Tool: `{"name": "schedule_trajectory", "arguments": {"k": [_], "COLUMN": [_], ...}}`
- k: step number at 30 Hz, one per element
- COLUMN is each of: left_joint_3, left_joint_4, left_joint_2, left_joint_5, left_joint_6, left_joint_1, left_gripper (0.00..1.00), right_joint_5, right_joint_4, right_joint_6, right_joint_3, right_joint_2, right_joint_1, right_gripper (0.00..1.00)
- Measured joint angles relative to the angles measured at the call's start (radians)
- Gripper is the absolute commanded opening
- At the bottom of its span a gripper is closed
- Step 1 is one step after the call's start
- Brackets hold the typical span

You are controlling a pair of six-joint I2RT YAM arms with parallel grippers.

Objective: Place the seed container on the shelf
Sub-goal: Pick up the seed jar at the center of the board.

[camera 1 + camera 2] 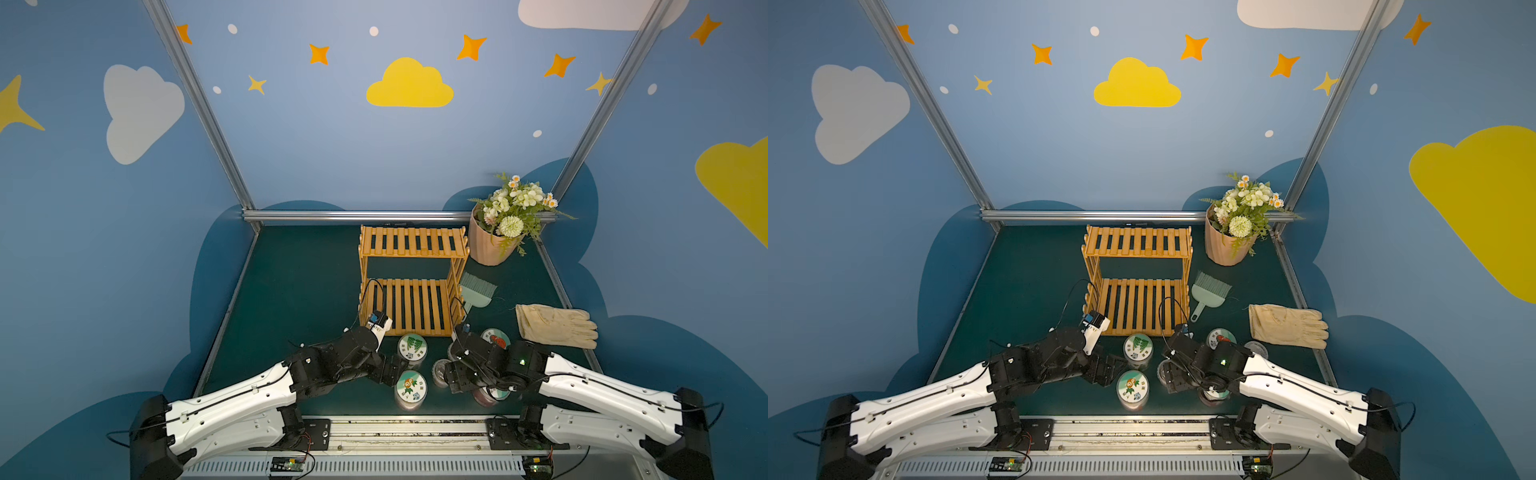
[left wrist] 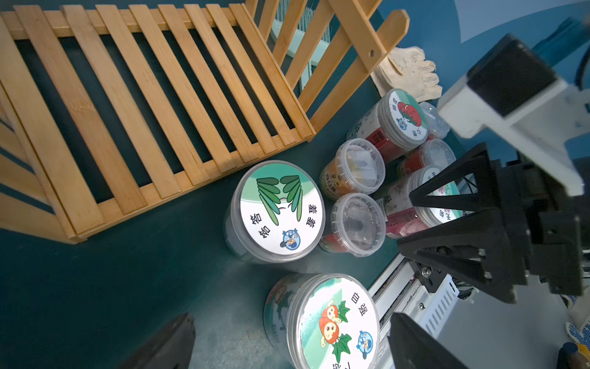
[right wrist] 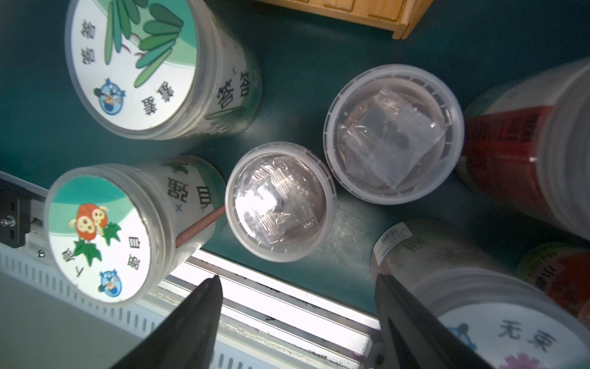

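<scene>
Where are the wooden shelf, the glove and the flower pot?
Wooden shelf (image 1: 413,252): in a top view, on the front edge of its upper tier.
Glove (image 1: 555,326): in a top view, on its middle.
Flower pot (image 1: 486,249): in a top view, on its ribbed side wall.

Clear-lidded seed container (image 3: 281,201) stands upright just before the two-tier wooden shelf (image 1: 413,252).

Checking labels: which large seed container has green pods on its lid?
The container standing just before the shelf; its neighbour toward the robot shows orange fruit.
</scene>
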Motion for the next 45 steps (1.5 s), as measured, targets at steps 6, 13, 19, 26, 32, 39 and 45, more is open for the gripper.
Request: {"name": "schedule_trajectory", "arguments": {"k": [6,13,19,26,32,39,45], "left_joint_3": [-0.003,-0.015,-0.015,-0.015,-0.015,-0.015,-0.015], "left_joint_4": [0.029,0.04,0.04,0.04,0.039,0.039,0.035], "left_joint_2": [0.007,0.005,0.005,0.005,0.005,0.004,0.002], "left_joint_5": [0.0,-0.011,-0.021,-0.023,-0.023,-0.024,-0.026], "left_joint_6": [0.017,0.026,0.029,0.029,0.029,0.029,0.028], "left_joint_1": [0.0,0.0,0.0,0.0,0.001,0.003,0.007], "left_gripper": [1.0,1.0,1.0,1.0,1.0,1.0,1.0], "right_joint_5": [-0.006,-0.013,-0.015,-0.016,-0.016,-0.016,-0.016], "right_joint_4": [0.075,0.114,0.131,0.139,0.14,0.141,0.144], "right_joint_6": [0.034,0.053,0.057,0.057,0.057,0.057,0.053], "right_joint_3": [-0.034,-0.056,-0.056,-0.056,-0.056,-0.035,-0.01], "right_joint_2": [0.003,0.022,0.049,0.095,0.136,0.185,0.216], "right_joint_1": [0.0,0.0,0.0,0.0,0.0,-0.003,-0.005], "right_gripper": [0.86,0.88,0.87,0.88,0.88,0.85,0.83]}}
